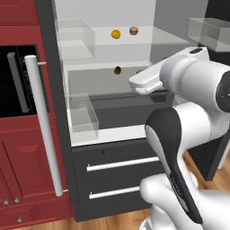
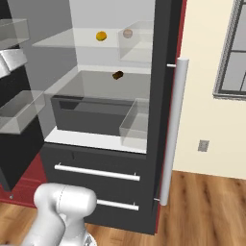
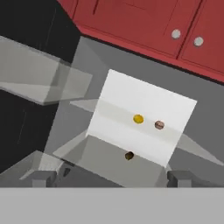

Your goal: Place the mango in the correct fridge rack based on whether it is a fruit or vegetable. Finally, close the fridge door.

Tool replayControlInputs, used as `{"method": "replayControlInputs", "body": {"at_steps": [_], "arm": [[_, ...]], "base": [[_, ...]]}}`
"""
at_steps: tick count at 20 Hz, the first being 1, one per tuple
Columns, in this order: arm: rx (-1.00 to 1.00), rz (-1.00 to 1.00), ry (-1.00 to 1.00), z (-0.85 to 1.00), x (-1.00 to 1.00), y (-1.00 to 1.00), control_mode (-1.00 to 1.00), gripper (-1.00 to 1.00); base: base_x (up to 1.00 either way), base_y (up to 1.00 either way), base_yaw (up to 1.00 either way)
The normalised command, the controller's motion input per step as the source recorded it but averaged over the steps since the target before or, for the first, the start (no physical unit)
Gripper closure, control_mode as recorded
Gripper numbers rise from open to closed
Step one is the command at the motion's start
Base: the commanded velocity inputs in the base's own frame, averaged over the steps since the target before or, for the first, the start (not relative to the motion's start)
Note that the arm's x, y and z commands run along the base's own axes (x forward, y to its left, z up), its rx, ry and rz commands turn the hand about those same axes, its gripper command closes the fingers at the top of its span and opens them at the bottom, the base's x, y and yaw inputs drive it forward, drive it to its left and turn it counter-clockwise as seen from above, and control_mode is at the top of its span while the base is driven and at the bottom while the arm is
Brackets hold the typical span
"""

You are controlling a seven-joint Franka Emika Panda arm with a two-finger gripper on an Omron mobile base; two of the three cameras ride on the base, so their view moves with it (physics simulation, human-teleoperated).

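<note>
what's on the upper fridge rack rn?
On the upper fridge rack: the mango, with a reddish-brown round item beside it, apart. A dark brown round item sits on the rack below. In the right base view a clear door bin partly veils the reddish one.

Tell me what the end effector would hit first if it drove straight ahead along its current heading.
Probably the fridge's white back wall, near the mango on the upper rack. The way in looks free, though depth is hard to judge from the hand view.
</note>
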Motion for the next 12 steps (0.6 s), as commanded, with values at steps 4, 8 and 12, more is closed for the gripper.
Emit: {"method": "replayControlInputs", "body": {"at_steps": [4, 8, 12], "arm": [[-0.44, 0.25, 0.01, 0.07, -0.41, 1.0, -1.0, -1.0], [-0.42, 0.24, 0.0, -0.07, -0.29, 1.0, -1.0, -1.0], [-0.36, 0.21, 0.0, -0.6, -0.02, 1.0, -1.0, -1.0]], "base": [[0.0, 0.0, 0.0], [0.0, 0.0, 0.0], [0.0, 0.0, 0.0]]}}
